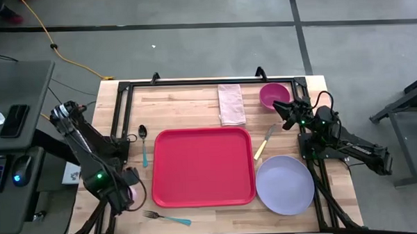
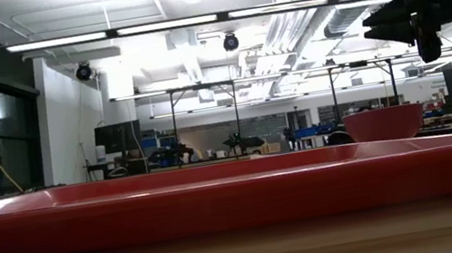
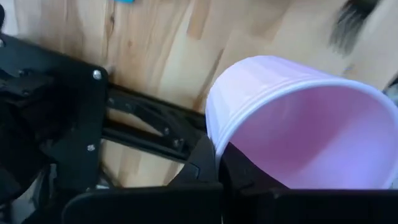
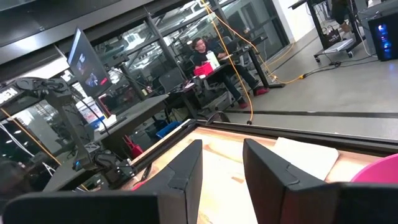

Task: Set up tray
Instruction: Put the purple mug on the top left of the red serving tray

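The red tray (image 1: 203, 166) lies flat in the middle of the table and fills the low view as a red wall (image 2: 219, 192). My left gripper (image 1: 132, 194) is off the tray's near left corner, shut on a pale pink cup (image 3: 298, 124), which shows as a pink spot (image 1: 137, 196) from above. My right gripper (image 1: 279, 109) hangs open in the air (image 2: 375, 28) beside the magenta bowl (image 1: 274, 96), touching nothing; its fingers stand apart (image 4: 221, 152). The lavender plate (image 1: 285, 185) rests on the table right of the tray. My left gripper holds the cup by its rim wall (image 3: 214, 134), one finger inside the cup and one outside. The cup hangs from the gripper, with its mouth turned toward the wrist camera. It is clear of the table.
A folded napkin (image 1: 230, 104) lies at the far edge, a knife (image 1: 265, 141) between tray and bowl, a spoon (image 1: 144, 143) left of the tray, and a fork (image 1: 167, 218) at the near edge. A black frame (image 1: 193, 83) borders the table.
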